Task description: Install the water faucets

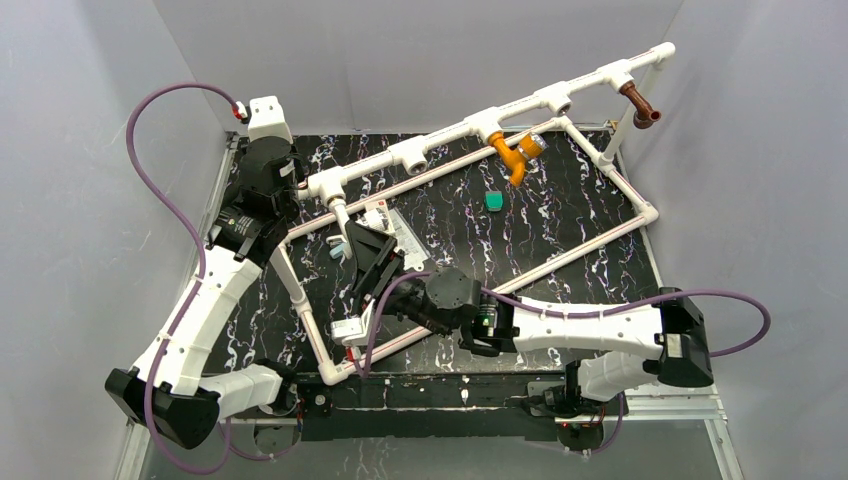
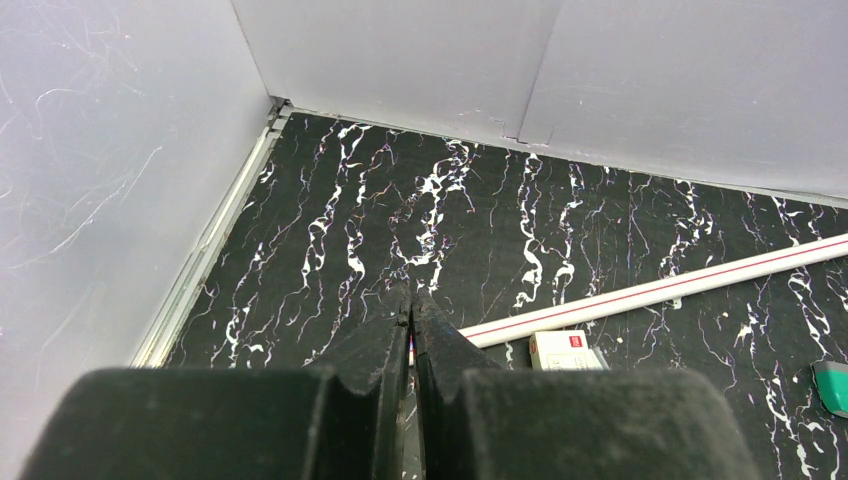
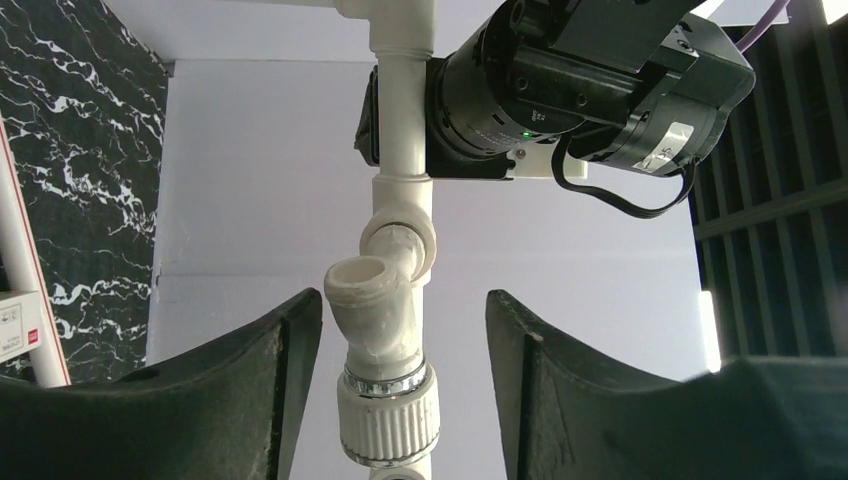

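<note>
A white pipe frame (image 1: 450, 130) stands tilted over the black marbled table (image 1: 560, 220). An orange faucet (image 1: 515, 152) sits on a middle T-fitting, and a reddish-brown faucet (image 1: 640, 105) on the far right end. On the left fitting hangs the white faucet (image 1: 340, 216). Seen from the right wrist, this white faucet (image 3: 385, 345) has a ribbed knob and a chrome ring. My right gripper (image 3: 402, 300) is open with a finger on each side of it, not touching. My left gripper (image 2: 411, 300) is shut on nothing, high over the table.
A small teal piece (image 1: 493, 200) lies inside the frame's base rectangle. A white box with a red label (image 2: 565, 350) lies by the red-striped base pipe (image 2: 700, 282). Grey walls close in the left, back and right. The left arm's wrist (image 1: 268, 172) is close behind the frame's left end.
</note>
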`<control>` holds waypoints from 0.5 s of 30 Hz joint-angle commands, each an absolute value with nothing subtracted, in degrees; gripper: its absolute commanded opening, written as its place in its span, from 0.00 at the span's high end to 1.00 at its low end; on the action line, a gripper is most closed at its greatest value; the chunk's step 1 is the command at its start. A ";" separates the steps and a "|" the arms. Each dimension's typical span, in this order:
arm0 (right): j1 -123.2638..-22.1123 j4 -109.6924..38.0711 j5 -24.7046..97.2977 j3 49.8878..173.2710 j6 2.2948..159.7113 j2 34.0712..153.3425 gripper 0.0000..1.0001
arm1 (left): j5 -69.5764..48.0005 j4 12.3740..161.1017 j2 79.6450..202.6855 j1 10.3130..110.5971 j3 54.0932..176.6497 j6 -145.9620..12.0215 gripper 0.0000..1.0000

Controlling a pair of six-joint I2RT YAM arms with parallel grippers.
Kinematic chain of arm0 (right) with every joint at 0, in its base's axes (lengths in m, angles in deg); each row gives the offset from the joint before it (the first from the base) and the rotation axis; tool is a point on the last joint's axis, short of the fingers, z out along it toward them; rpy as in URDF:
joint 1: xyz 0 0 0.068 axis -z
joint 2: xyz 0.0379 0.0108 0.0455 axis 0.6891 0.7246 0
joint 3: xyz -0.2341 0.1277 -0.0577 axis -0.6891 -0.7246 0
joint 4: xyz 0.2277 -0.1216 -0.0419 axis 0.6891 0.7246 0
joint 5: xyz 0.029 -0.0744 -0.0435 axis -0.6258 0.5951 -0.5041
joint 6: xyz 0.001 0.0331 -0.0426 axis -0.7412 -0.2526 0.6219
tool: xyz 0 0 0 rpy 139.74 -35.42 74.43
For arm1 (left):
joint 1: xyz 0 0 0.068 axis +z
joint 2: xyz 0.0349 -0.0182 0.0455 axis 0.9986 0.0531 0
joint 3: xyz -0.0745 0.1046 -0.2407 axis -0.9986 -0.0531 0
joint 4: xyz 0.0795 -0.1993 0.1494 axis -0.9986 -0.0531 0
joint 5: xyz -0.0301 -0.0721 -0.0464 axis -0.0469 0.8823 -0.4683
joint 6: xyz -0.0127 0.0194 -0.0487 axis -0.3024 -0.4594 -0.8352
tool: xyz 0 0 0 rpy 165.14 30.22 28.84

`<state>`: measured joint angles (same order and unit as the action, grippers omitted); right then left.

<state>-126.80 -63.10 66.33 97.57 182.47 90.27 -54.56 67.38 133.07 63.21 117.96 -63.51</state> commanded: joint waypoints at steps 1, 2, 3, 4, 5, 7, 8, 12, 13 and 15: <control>-126.28 -66.92 67.40 100.72 183.00 90.96 0.36 | -48.62 46.92 139.59 60.26 109.90 -64.46 0.97; -126.20 -66.95 67.47 100.72 182.74 91.12 0.38 | -48.56 46.93 139.59 60.24 109.92 -64.48 0.97; -126.09 -67.02 67.57 100.81 182.55 91.27 0.40 | -48.56 46.93 139.59 60.24 109.91 -64.52 0.97; -125.95 -67.04 67.58 100.87 182.18 91.48 0.41 | -48.60 46.92 139.59 60.24 109.92 -64.50 0.97; -125.89 -67.07 67.54 100.89 181.82 91.58 0.42 | -48.56 46.91 139.59 60.16 109.87 -64.49 0.97; -125.40 -67.08 67.14 100.90 180.95 91.95 0.45 | -48.54 46.93 139.59 60.15 109.83 -64.50 0.97; -125.25 -67.08 67.05 100.90 180.68 92.17 0.46 | -48.56 46.93 139.53 60.15 109.85 -64.48 0.97; -124.60 -68.07 66.96 100.90 180.08 92.83 0.54 | -48.74 46.94 139.42 60.06 109.59 -64.44 0.97; -124.52 -68.27 66.99 100.90 179.84 92.91 0.55 | -48.73 46.96 139.34 60.06 109.56 -64.45 0.97; -124.33 -68.69 67.01 100.83 179.14 93.03 0.61 | -48.81 46.94 139.32 60.06 109.49 -64.47 0.96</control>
<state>-124.99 -64.57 66.44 98.12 180.96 92.74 -54.60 67.53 133.09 63.19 117.94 -63.49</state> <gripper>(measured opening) 0.436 0.033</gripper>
